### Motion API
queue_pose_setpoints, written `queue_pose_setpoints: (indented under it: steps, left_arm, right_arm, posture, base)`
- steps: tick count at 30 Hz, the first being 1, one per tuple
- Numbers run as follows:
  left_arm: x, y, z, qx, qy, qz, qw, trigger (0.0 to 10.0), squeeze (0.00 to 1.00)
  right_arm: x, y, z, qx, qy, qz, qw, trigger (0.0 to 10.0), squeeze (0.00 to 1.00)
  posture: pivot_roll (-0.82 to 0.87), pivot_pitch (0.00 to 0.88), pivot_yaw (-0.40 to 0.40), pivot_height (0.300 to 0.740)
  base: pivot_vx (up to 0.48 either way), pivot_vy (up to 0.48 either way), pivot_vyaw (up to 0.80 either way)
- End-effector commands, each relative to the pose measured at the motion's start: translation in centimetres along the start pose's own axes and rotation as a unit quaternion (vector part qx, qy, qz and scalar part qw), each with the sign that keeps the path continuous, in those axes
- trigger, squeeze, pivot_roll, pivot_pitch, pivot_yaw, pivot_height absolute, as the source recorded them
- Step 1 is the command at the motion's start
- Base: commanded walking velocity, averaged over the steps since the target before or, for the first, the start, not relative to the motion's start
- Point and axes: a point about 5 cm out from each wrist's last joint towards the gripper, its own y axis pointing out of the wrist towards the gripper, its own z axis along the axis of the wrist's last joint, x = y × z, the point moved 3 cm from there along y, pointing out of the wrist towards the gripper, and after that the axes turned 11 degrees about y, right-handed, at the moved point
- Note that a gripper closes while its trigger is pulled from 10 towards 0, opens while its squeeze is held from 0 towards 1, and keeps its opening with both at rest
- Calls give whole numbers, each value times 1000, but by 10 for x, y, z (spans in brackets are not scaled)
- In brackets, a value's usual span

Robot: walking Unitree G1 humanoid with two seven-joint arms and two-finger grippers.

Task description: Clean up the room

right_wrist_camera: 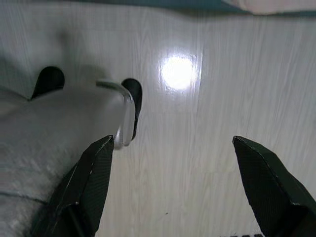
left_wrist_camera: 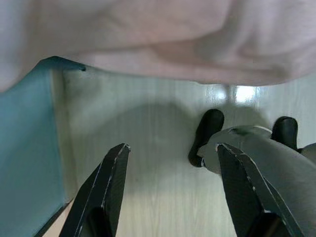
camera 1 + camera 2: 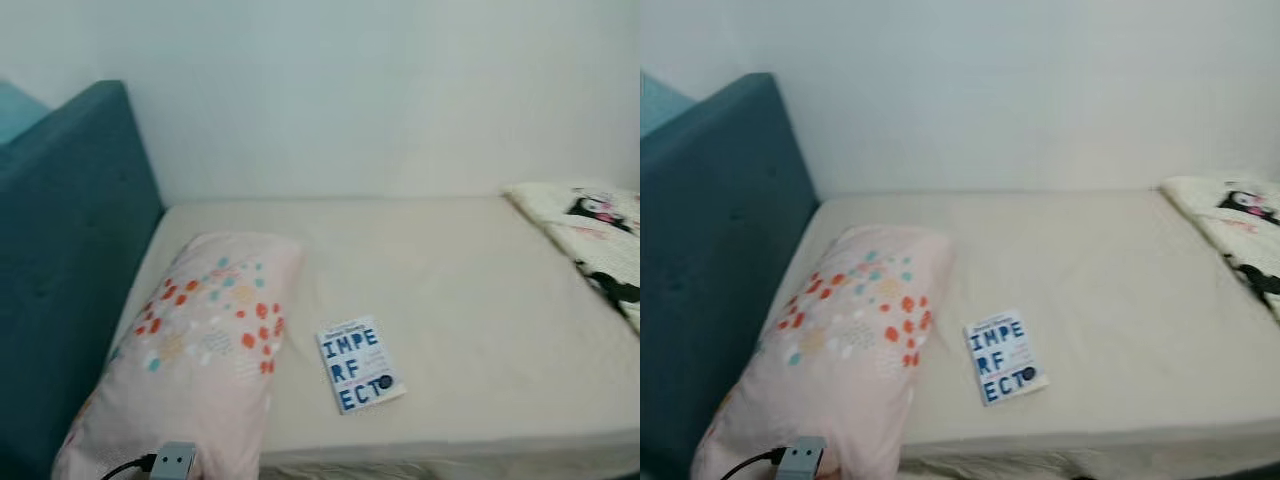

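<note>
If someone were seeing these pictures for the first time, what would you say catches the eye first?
Most likely the book with big blue letters, lying flat near the front edge of the cream bed. Just to its left lies a pink pillow dotted orange and teal, against the teal headboard. A patterned blanket is bunched at the bed's far right.

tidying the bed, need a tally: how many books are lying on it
1. The white paperback book with blue lettering lies flat on the beige mattress, near its front edge, beside the pink floral pillow. Others may be hidden.
</note>
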Motion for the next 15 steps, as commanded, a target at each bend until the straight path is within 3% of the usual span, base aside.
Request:
queue_pose_setpoints:
  steps: [1, 6, 8, 11, 15]
  left_arm:
    - [4, 0, -2, -6, 0, -7, 1000, 10000, 0]
    - [6, 0, -1, -4, -6, -15, 1000, 10000, 0]
    - [6, 0, -1, -5, -4, -19, 1000, 10000, 0]
    - [7, 0, -2, -6, -3, -22, 1000, 10000, 0]
    - [8, 0, -2, -5, -6, -22, 1000, 10000, 0]
  right_arm:
    - [-6, 0, -3, -7, 0, 7, 1000, 10000, 0]
    - [-1, 0, -3, -7, 7, -1, 1000, 10000, 0]
    - [0, 0, -2, -7, 1, 0, 1000, 10000, 0]
    - [-1, 0, 0, -8, -23, 2, 1000, 10000, 0]
    - [-3, 1, 4, -3, -16, 4, 1000, 10000, 0]
  posture:
    - [-6, 0, -44, 740]
    - [-9, 0, -42, 740]
    - [-11, 0, -43, 740]
    - [-13, 0, -44, 740]
    - [-13, 0, -45, 740]
  base:
    - [0, 0, 444]
    - [0, 0, 178]
    - [0, -465, 0]
    - [0, -466, 794]
    - [0, -469, 794]
